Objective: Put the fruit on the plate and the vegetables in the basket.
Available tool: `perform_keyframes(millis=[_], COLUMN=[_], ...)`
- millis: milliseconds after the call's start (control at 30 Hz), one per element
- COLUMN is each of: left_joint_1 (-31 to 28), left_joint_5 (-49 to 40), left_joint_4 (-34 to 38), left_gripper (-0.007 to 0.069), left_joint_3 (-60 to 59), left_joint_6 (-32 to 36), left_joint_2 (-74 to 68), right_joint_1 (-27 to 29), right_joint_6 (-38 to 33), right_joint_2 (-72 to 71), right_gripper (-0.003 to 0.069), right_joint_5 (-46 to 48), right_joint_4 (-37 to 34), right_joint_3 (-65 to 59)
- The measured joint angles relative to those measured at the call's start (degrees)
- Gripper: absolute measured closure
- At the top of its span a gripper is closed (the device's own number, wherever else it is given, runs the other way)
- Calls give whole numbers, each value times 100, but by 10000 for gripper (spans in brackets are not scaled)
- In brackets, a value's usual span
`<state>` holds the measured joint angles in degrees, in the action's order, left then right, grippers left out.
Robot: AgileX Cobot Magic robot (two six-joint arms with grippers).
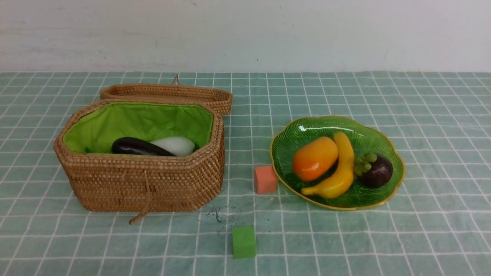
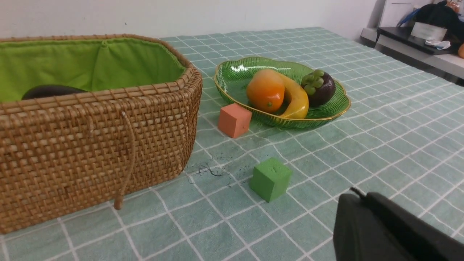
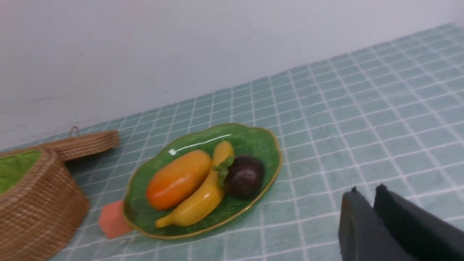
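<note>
My left gripper [image 2: 366, 203] is clenched on nothing. My right gripper [image 3: 366, 197] shows only a thin slit between its fingers; I cannot tell its state. From the green leaf-shaped glass plate [image 1: 379, 199], holding the orange-yellow mango [image 1: 315, 158], curved yellow banana [image 1: 339, 168] and dark purple mangosteen [image 1: 378, 170], the tan woven basket [image 1: 153, 180] lies at nine o'clock, holding the dark purple eggplant [image 1: 138, 147] and white radish [image 1: 176, 145].

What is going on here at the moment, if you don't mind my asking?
Nothing is being handled right now. The mango, banana and mangosteen lie on the green plate. The eggplant and radish lie in the open basket; no carrot is visible. Both pincers, left and right, hold nothing.
</note>
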<state>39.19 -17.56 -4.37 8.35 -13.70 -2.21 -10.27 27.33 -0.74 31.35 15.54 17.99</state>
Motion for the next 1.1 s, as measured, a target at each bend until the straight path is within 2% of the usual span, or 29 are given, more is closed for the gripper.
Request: perform_keyframes(millis=[100,267,367,467,733,833,967,1100], left_joint_1=[0,0,0,0,0,0,0,0], left_joint_5=[-5,-31,-51,-56,-85,-93,-93,-93], left_joint_4=[0,0,0,0,0,0,0,0], left_gripper=[607,606,603,601,594,589,585,585], left_joint_3=[0,0,0,0,0,0,0,0], left_joint_6=[0,0,0,0,0,0,0,0], left_joint_2=[0,0,0,0,0,0,0,0], right_joint_1=[0,265,689,867,901,901,906,906], right_joint_6=[-10,53,74,74,74,38,-761,-2106], right_joint_2=[0,19,62,47,7,7,7,7], right_gripper=[606,637,649,650,656,656,656,656], right_joint_5=[-106,-199,-206,-206,-504,-660,-1123,-1398], right_joint_4=[801,1017,977,946,73,-9,-268,-1192], right_joint_3=[-386,-796,-950,-1093,-1328,-1328,-1435,-1844])
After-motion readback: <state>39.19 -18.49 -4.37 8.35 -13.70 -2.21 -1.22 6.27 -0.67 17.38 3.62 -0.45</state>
